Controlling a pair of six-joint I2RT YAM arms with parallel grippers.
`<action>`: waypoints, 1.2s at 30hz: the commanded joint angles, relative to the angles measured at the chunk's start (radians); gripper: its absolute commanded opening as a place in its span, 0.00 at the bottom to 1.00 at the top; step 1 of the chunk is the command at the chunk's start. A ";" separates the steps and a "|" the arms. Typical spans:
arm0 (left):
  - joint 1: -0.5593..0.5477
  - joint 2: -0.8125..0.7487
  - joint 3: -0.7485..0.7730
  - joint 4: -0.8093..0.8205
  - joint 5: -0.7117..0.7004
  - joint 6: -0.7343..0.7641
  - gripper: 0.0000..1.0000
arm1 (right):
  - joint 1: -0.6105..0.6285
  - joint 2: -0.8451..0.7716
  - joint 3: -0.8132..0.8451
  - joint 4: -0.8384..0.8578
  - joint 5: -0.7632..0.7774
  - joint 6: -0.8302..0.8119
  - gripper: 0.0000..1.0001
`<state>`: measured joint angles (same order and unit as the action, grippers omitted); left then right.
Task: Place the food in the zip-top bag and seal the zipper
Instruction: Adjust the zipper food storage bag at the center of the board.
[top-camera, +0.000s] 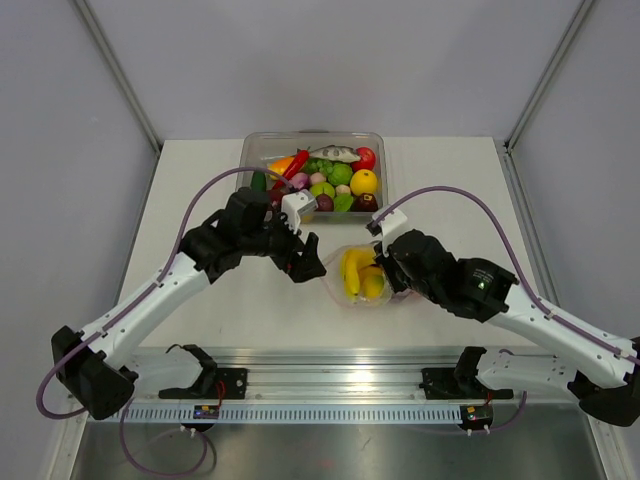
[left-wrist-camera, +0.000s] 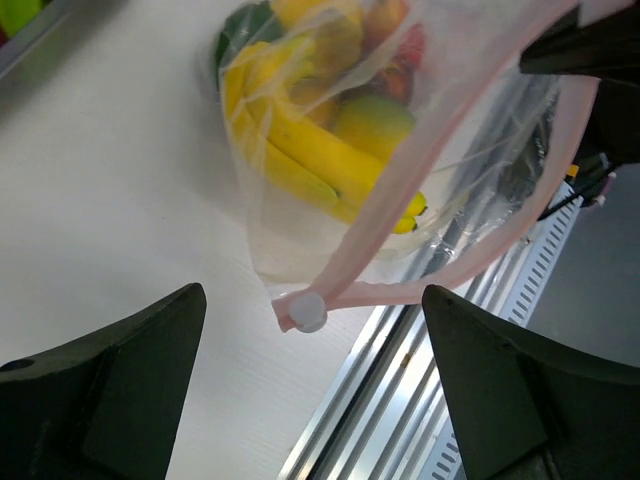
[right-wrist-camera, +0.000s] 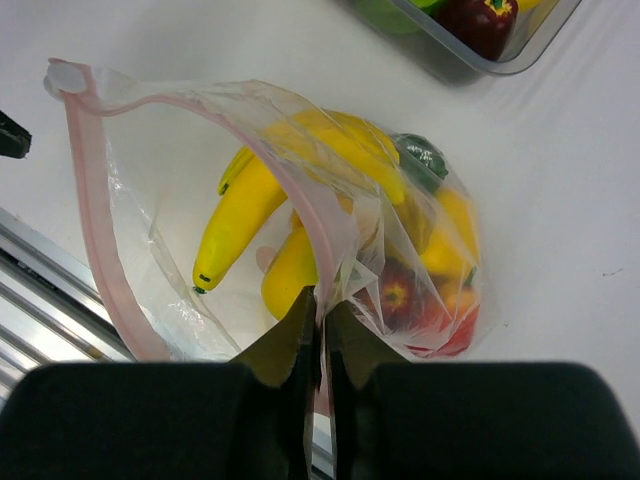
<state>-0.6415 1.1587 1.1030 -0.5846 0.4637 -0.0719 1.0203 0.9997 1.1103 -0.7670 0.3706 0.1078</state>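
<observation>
While clear crinkly zip-top bag (top-camera: 358, 280) lies mid white table (top-camera: 200, 180) between both grippers, mouth gapes unsealed. Pinkish zipper strip (right-wrist-camera: 95, 220) runs lengthwise gripper to gripper. White tab end (left-wrist-camera: 308, 312) points between left gripper (left-wrist-camera: 312, 298) fingers, spread wide, touching nothing. Right gripper (right-wrist-camera: 320, 305) pinches strip's other end. Yellow toy bananas (right-wrist-camera: 235, 225) inside, tips toward mouth. Clear rigid tub (top-camera: 245, 150) of toy food behind.

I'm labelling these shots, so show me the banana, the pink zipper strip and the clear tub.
banana (right-wrist-camera: 240, 222): right wrist view, middle of its yellow body.
zipper strip (right-wrist-camera: 92, 200): right wrist view, pink band along the open mouth.
tub (top-camera: 258, 148): top view, bare far-left corner.
</observation>
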 joint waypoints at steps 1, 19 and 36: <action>-0.017 0.027 0.058 0.037 0.092 0.040 0.93 | -0.017 -0.003 0.034 -0.037 -0.027 0.013 0.13; -0.222 0.231 0.162 0.081 -0.210 0.012 0.42 | -0.114 0.011 0.092 -0.061 -0.071 -0.022 0.13; -0.147 0.407 0.524 0.080 -0.249 -0.350 0.00 | -0.437 0.269 0.460 -0.061 -0.311 -0.028 0.58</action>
<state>-0.7876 1.5417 1.5391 -0.5404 0.2256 -0.3038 0.5861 1.2919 1.4841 -0.8249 0.1093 0.0528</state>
